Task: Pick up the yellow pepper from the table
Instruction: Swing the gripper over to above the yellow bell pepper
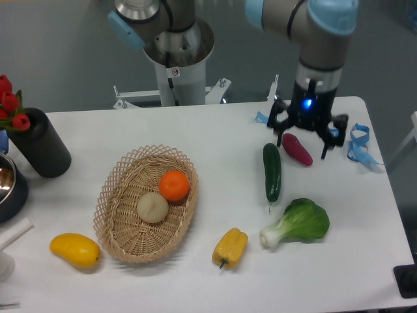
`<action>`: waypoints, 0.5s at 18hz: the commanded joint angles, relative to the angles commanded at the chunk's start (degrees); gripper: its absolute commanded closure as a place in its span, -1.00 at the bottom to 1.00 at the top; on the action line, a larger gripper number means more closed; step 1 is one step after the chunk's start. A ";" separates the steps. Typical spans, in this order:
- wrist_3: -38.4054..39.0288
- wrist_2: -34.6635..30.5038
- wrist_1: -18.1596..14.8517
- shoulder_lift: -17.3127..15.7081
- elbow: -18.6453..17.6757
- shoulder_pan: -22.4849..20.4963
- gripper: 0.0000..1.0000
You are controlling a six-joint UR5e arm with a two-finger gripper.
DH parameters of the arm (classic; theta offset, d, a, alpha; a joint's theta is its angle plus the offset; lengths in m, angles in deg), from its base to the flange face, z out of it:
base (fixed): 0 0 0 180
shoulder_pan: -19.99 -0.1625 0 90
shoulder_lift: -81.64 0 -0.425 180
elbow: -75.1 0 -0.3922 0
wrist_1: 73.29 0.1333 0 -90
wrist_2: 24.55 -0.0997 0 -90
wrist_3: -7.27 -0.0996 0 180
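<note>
- Fingers of the gripper (303,145) spread wide and empty, hanging over a purple vegetable (297,149) at the far right of the worktop (215,127).
- Yellow pepper (230,248) lies untouched on the near centre of the worktop, right of the basket (146,203) and well apart from the gripper.
- Progress: nothing gripped yet; approach, grasp and lift all remain (judged from the layout).
- Pepper's long axis runs near-left to far-right, its dark stem pointing toward the near edge.

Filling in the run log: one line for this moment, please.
gripper: open, above purple sweet potato | yellow pepper: on table, untouched
</note>
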 joint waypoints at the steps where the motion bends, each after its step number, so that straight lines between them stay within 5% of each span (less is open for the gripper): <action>1: 0.70 0.00 0.09 1.14 0.79 0.71 -1.00; 9: 1.50 0.00 2.72 9.15 4.75 5.45 -1.00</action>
